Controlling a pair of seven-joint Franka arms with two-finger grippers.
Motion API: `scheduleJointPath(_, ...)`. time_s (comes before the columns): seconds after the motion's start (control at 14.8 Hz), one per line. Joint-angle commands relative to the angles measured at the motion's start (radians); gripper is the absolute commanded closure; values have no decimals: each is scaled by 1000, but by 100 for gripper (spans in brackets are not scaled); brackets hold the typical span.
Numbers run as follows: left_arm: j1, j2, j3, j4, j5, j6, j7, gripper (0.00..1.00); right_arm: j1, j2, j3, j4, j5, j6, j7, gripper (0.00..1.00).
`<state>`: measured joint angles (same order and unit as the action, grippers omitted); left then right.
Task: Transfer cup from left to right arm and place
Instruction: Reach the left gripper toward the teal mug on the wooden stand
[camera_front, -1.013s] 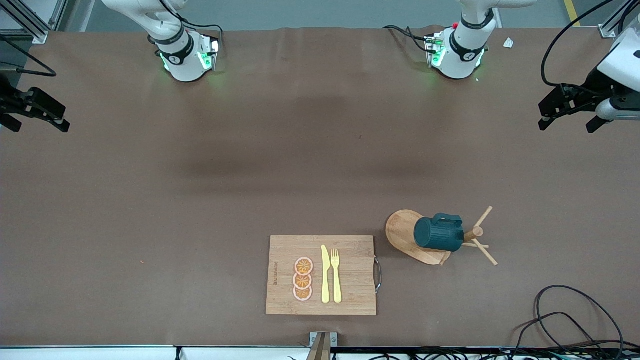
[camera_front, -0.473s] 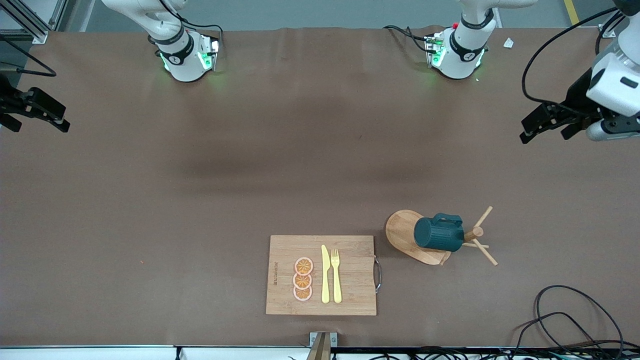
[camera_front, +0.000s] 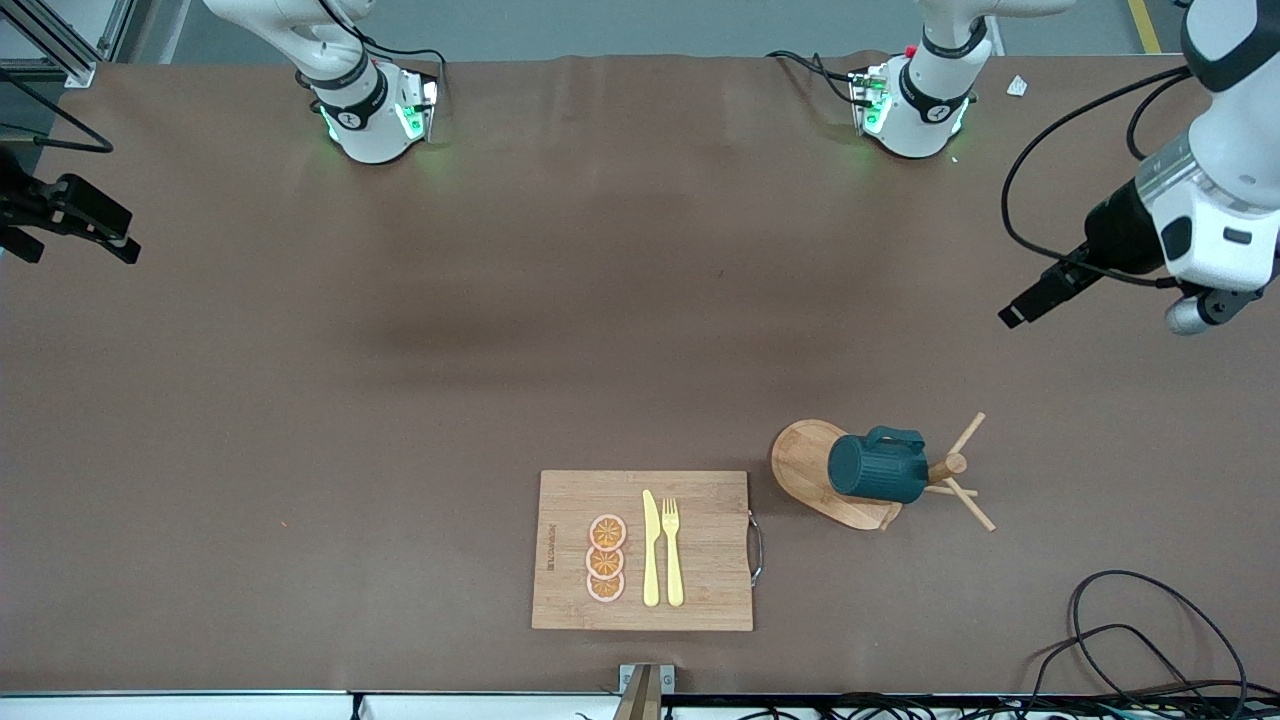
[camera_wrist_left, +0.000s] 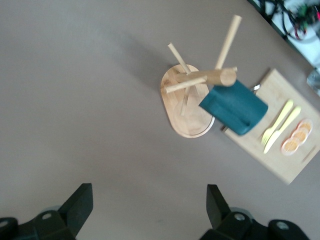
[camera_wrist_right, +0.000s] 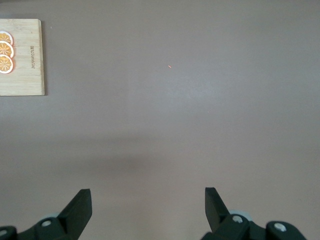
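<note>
A: From the front, spot the left hand (camera_front: 1025, 308) over bare tabletop (camera_front: 400, 400) toward the left arm's end. Swung down and inward within the last second, closing on the cup (camera_front: 878, 467).

B: And find that cup hung on a peg of the wooden rack (camera_front: 805, 462), just beside the cutting board (camera_front: 640, 550). Not yet touched.

A: Leave the right hand (camera_front: 82, 250) at its own end of the tabletop, waiting, unmoved.

B: Now through the left wrist, see the left hand (camera_wrist_left: 147, 205) spread wide, holding nothing. Note the cup (camera_wrist_left: 235, 107) and rack (camera_wrist_left: 180, 117) ahead, well apart from it.

A: Through the right wrist, note the right hand (camera_wrist_right: 146, 205) likewise spread over bare tabletop. Only a corner of the board (camera_wrist_right: 22, 65) and some orange slices (camera_wrist_right: 5, 50) to see there.

B: Reads as an approach barely begun, with pick-up, handover and placing all to come
</note>
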<state>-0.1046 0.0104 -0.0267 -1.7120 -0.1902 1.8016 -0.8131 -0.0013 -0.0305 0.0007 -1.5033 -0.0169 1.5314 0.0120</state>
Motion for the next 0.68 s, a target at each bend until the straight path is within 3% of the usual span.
scheduleJointPath(0.0, -3, 68, -1, 40, -54, 33, -164, 0, 3, -19, -4, -8, 6, -10, 2, 0)
scheduleJointPath(0.27, -18, 143, -2, 41, -139, 158, -447, 0, 4, -19, -2, -8, 6, -10, 5, 0)
scheduleJointPath(0.61, -33, 233, -64, 58, -163, 266, -612, 0, 4, -19, -2, -8, 6, -10, 2, 0)
